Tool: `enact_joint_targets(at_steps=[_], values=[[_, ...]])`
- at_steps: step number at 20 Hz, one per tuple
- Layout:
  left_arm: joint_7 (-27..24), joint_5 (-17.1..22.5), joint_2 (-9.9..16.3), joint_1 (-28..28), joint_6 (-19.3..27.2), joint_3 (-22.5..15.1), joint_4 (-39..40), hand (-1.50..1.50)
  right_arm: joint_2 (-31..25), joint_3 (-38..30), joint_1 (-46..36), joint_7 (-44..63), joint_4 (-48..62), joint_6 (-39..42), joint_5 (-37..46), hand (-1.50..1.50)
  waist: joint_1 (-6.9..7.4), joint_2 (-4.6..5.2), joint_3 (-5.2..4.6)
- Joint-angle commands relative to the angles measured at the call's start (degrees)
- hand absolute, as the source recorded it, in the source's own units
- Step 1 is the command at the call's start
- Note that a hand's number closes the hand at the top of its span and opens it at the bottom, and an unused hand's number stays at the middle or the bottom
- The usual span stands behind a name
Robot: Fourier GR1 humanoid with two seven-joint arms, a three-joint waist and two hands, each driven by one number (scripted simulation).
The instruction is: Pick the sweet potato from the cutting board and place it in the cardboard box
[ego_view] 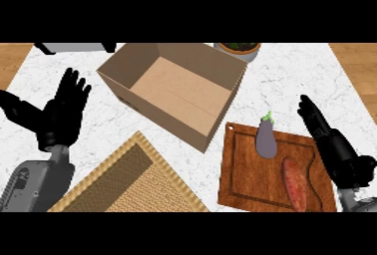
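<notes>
An orange-red sweet potato [295, 185] lies lengthwise on the right half of the brown wooden cutting board [247, 179]. The open cardboard box [174, 89] stands at the back centre of the counter, tilted, with nothing inside it. My right hand [331, 142] is just to the right of the sweet potato, over the board's right edge, fingers straight and pointing away, holding nothing. At the left, far from the board, my left hand [60, 113] stays open with its fingers up.
A purple eggplant [266, 136] lies on the board's back part, close to the sweet potato. A woven basket [137, 179] sits at the front, left of the board. A potted plant [239, 48] stands behind the box. A grey object [74, 47] is at the back left.
</notes>
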Motion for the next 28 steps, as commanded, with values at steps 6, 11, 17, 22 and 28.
enact_joint_targets(at_steps=[6, 11, 17, 22, 28], values=[[-3.74, -17.14, 12.48, 8.11, -2.68, -8.18, 0.46, 0.00, 6.37, -11.28, -4.41, -10.81, -3.95, 2.37, -10.62, -1.50, 2.99, -0.27, 0.17], [-7.29, -17.23, 9.67, 14.60, -2.80, -10.14, -1.02, 0.00, 7.93, -14.61, 4.58, -12.01, 7.01, -11.56, -1.94, -1.50, 2.49, -0.05, -0.08], [-6.40, -19.50, 8.76, 12.78, -2.82, -8.93, 0.67, 0.00, 0.07, -16.13, 12.28, -17.62, 3.45, -0.46, 0.48, -1.50, 1.51, 0.01, -0.25], [-5.15, -21.45, 7.20, 13.64, -0.29, -10.77, -1.64, 0.00, -13.11, -11.48, 9.82, -6.21, 2.67, 1.63, 11.09, -1.50, 2.08, 0.08, -0.45], [-4.67, -20.61, 8.69, 13.30, -2.03, -9.48, -2.45, 0.00, -24.52, -5.48, 11.88, 5.15, -2.90, 13.88, 14.95, -1.50, 2.39, 0.13, -0.47]])
